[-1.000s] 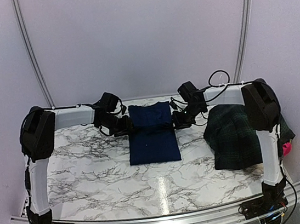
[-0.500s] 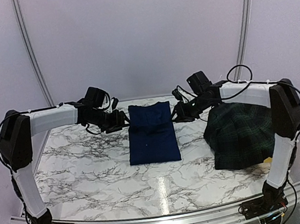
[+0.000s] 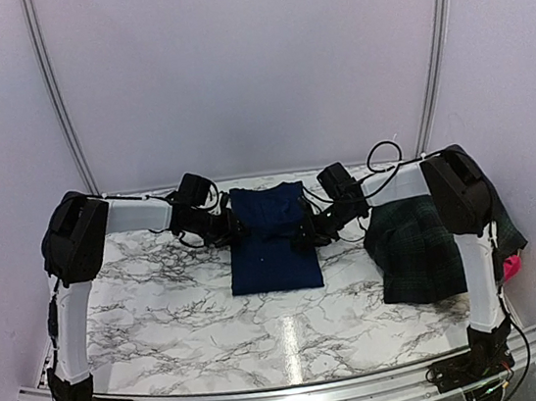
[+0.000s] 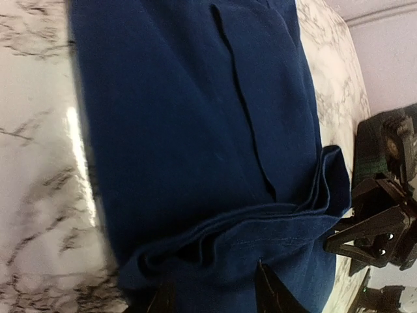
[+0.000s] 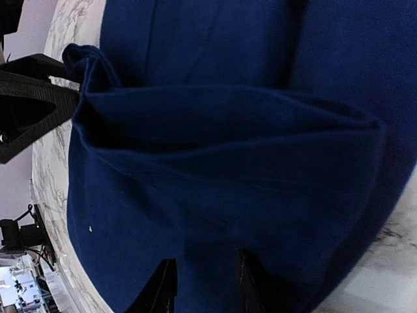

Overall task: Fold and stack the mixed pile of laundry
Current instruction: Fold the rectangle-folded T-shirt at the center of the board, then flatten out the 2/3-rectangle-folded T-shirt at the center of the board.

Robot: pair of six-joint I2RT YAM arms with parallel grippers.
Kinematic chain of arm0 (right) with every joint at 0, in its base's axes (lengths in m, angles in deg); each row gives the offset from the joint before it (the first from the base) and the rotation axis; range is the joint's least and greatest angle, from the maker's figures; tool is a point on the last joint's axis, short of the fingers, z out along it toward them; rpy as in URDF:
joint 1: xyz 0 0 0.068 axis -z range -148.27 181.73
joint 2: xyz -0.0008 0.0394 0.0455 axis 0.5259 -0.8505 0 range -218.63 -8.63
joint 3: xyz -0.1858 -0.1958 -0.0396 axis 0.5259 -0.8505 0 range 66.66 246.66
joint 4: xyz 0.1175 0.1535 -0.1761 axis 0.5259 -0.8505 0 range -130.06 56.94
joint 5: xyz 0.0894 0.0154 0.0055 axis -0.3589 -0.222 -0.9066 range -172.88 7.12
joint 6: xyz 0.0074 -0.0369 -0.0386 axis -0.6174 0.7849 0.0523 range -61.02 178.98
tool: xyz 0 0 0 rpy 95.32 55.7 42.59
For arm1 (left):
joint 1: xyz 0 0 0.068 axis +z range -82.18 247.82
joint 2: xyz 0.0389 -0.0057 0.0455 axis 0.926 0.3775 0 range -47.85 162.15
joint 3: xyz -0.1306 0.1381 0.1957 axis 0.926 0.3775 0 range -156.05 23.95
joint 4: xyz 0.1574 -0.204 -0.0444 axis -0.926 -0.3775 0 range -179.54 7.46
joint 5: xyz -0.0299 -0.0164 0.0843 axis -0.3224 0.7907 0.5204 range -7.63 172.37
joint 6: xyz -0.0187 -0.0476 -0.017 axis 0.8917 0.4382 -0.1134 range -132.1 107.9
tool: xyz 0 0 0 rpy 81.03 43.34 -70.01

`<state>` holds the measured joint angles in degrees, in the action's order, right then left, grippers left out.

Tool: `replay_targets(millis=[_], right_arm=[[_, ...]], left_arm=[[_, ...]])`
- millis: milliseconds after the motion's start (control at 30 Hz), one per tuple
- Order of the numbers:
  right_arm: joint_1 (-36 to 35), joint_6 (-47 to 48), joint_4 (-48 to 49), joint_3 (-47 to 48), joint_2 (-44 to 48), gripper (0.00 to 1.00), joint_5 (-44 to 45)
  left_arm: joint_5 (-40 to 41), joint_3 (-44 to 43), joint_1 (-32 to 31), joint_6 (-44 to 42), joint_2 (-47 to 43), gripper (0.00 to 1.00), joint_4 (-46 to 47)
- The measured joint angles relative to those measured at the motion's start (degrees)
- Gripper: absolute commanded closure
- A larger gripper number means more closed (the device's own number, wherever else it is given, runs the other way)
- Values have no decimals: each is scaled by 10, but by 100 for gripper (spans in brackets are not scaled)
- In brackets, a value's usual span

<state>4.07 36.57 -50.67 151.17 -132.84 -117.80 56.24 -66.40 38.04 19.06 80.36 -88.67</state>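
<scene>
The folded navy-blue cloth (image 3: 273,249), long axis near-to-far, lies between left claw (image 3: 228,228) and right claw (image 3: 307,231), one at each long edge; clamped or not, I cannot tell

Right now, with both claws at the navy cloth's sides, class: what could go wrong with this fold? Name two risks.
1. The navy cloth shows several loose layers at its edge by the left claw. A grip might catch only some of them, and the fold could slip open.
2. The right arm reaches over the plaid garment. If it swings low, it might drag that garment along.
</scene>
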Motion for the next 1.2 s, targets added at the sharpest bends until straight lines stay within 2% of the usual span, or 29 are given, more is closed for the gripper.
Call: replay_targets(millis=[167,300,433,533,600,733,933,1033,1200], right_arm=[[20,10,-9,-1,10,64,-2],[17,-2,-5,-54,88,64,-22],[-18,-40,26,-126,179,64,-60],[-59,-82,81,-178,200,64,-90],[-81,-112,114,-207,189,64,-107],[-99,-152,164,-236,148,64,-124],[-79,-176,233,-293,121,64,-126],[-63,-185,282,-336,125,64,-151],[-52,-194,328,-390,148,64,-171]], left_arm=[[7,9,29,9,-12,35,10],[2,103,31,7,-106,32,14],[-27,199,-25,26,-218,32,39],[-56,243,-86,56,-251,32,87],[-71,262,-119,79,-247,32,118],[-79,298,-139,129,-217,32,181],[-99,379,-107,212,-159,33,325],[-109,412,-93,246,-151,34,410],[-109,474,-86,274,-174,34,475]])
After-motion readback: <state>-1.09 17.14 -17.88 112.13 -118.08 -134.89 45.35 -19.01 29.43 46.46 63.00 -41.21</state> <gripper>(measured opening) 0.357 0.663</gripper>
